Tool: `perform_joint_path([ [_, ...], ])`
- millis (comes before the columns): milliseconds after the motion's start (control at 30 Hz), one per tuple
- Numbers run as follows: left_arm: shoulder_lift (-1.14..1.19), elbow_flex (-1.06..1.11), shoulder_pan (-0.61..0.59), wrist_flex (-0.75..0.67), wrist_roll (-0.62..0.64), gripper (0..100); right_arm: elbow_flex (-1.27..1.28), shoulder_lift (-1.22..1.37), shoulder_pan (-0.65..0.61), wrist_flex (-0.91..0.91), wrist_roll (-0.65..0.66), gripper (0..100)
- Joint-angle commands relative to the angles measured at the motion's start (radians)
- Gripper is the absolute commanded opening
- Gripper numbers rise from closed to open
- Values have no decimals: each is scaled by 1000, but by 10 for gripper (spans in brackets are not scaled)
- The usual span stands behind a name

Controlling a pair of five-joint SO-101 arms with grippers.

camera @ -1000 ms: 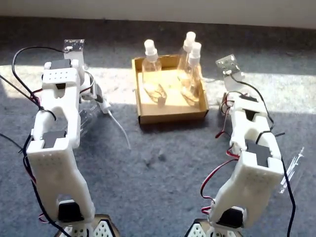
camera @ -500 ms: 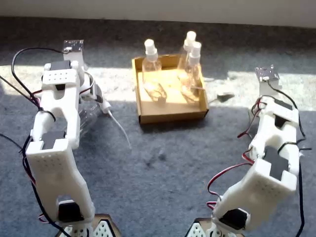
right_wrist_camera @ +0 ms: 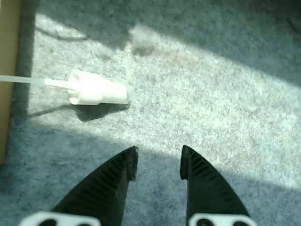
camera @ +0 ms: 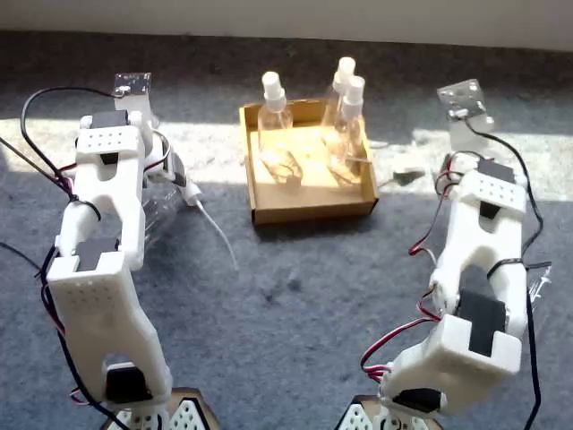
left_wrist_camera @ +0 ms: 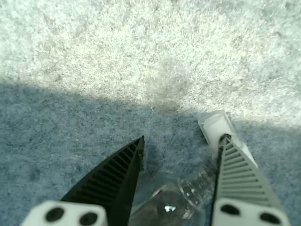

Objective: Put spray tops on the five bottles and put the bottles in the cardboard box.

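Grey carpet (camera: 295,296): rough, fuzzy, matt cloth. Brown cardboard box (camera: 313,213), upper centre: matt paper board. Clear plastic bottles with white spray tops (camera: 274,112) in it: smooth, glossy. Clear plastic bottle (left_wrist_camera: 188,193), bottom centre of left wrist view: glossy, see-through. Loose white plastic spray top (right_wrist_camera: 96,89): smooth, faint sheen. White arm shells (camera: 107,206): matt plastic.

A grey carpet (camera: 295,296) carries everything, with a band of sunlight across its far part. A cardboard box (camera: 313,213) sits on it at the far middle. Just right of the box lies a white spray top (right_wrist_camera: 96,94) on its side, its thin tube pointing towards the box. On the left a clear bottle (camera: 161,210) lies on the carpet, with a second spray top (camera: 190,193) just beside it, its tube trailing nearer. Another clear bottle (camera: 537,291) lies at the right edge, partly hidden.
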Motion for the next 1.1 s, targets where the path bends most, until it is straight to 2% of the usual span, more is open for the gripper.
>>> perform_joint_path([
  [0,-13,2,-4,-12,-8,238,-4,-54,-79,-33,115,142],
  [67,-12,2,-5,-14,-8,238,-10,-48,-101,-4,100,142],
  [133,-12,2,-5,-28,-11,238,-35,-30,-111,208,-46,142],
  [167,-12,4,-5,-37,-12,238,-108,-22,-108,294,-144,142],
  [267,-12,4,-5,-63,-12,238,-354,30,-70,476,-585,142],
  [400,-12,13,-4,-52,-12,238,-593,189,-81,611,-937,152],
  [533,-13,35,-5,-55,-14,238,-826,367,-130,762,-1169,223],
  [667,-13,38,-5,-55,-14,238,-1052,549,-143,839,-1375,232],
  [800,-13,39,-5,-55,-14,238,-1271,691,-125,866,-1455,232],
  [1067,-13,47,-5,-71,-14,238,-1552,889,-124,857,-1455,232],
])
